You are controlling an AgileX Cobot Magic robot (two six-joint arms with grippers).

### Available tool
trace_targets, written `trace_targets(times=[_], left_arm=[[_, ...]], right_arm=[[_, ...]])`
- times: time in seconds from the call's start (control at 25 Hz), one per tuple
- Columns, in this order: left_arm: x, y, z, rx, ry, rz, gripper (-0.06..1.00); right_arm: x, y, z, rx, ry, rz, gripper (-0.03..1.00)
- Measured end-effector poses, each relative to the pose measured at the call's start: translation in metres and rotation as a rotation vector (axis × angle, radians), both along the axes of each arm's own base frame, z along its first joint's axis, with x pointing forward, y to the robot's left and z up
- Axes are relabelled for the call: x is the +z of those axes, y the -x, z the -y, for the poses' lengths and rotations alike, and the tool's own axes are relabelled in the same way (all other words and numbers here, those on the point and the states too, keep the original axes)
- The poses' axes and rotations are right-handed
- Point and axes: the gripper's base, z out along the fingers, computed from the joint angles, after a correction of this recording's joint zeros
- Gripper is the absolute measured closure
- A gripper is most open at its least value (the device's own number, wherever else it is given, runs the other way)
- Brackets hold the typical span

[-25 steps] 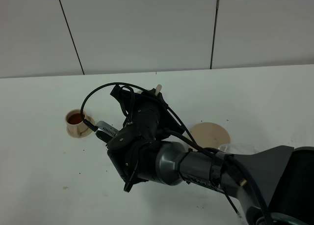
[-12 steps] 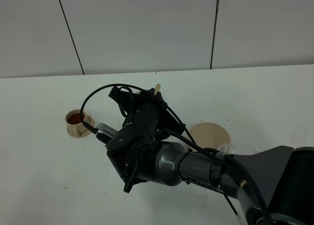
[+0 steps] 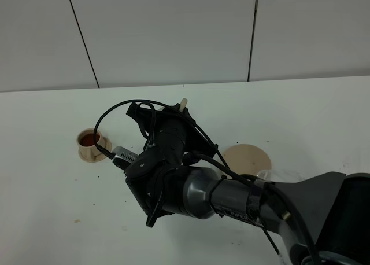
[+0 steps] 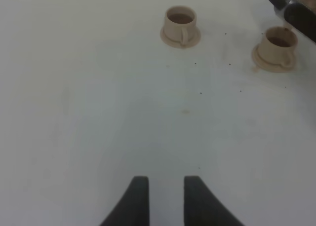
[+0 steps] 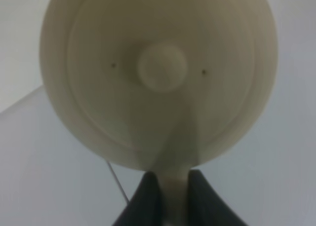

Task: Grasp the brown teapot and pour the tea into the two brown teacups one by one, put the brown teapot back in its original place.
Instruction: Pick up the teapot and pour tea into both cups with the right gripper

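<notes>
My work surface is a plain white matte table point(image 3: 46, 219), flecked with a few tiny dark specks. Resting on it at the left of the overhead frame is a small light-tan cylindrical teacup on its matching saucer point(image 3: 89, 145), dark tea inside. A second such cup on its saucer point(image 4: 278, 47) sits near it. Right of centre lies a flat round light-tan saucer point(image 3: 248, 158).

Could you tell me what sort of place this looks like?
Probably a robot test bench, not a kitchen: a bare white table, plain white wall panels, and only teacups and a saucer set out.
</notes>
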Motion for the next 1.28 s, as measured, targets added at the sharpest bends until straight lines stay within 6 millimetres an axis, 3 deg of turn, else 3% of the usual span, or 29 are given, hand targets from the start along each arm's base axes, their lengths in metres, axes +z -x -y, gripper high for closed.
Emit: trace_targets(times=[1.28], left_arm=[[0.0,0.0,0.0,0.0,0.0,0.0,0.7]], right_arm=[[0.0003,-0.0001,-0.0007,0.009,0.0,0.003,0.88]])
